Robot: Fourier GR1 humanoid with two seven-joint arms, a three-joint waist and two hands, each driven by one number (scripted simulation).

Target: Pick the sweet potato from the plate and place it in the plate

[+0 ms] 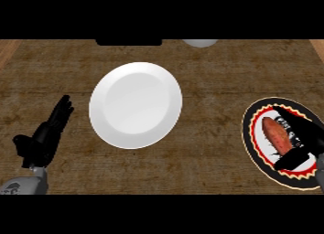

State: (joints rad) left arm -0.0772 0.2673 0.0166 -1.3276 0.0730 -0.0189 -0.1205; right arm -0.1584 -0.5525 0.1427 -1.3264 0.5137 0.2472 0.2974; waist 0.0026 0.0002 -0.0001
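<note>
Head view. The reddish-brown oblong sweet potato (272, 135) lies on the round plate with a black rim and red-and-cream pattern (259, 157) at the right edge of the frame. The black right hand (308, 141) covers that plate's right half, fingers and thumb open on either side of the sweet potato. A plain white plate (136, 105) sits at centre on the brown wooden counter (212, 173). The black left hand (46, 135) rests at lower left, fingers straight.
</note>
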